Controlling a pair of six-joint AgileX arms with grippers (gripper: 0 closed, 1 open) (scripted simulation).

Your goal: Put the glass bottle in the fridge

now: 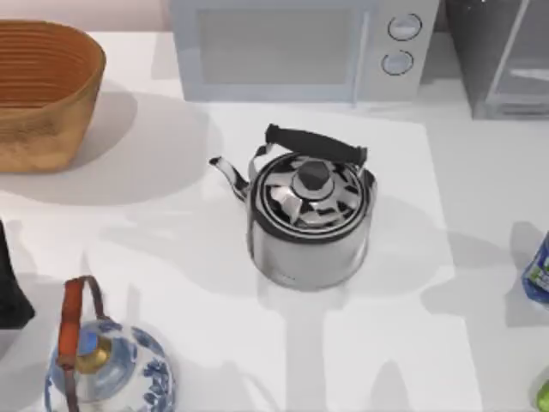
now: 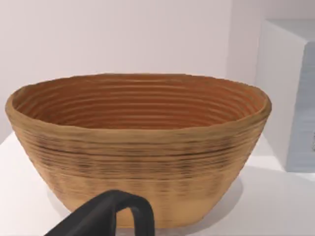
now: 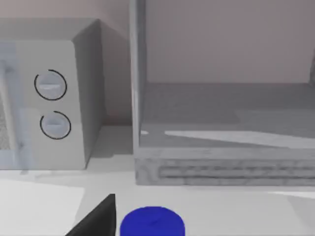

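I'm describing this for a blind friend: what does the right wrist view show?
A blue bottle cap sits close below the camera, with a dark gripper finger beside it. Beyond stands the fridge, its door open onto a bare grey interior, and a light grey microwave with two round knobs next to it.

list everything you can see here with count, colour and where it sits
glass bottle: 1, blue, green-and-white label, table's right edge
fridge: 1, dark grey, pale frame, back right corner
microwave: 1, light grey, two round knobs, back centre
kettle: 1, steel, black handle, table centre
basket: 1, tan woven, back left
teapot: 1, blue-and-white, brown handle, front left
green thing: 1, bright green, front right corner
left gripper: 1, black, facing the basket
right gripper: 1, black, beside the bottle's blue cap
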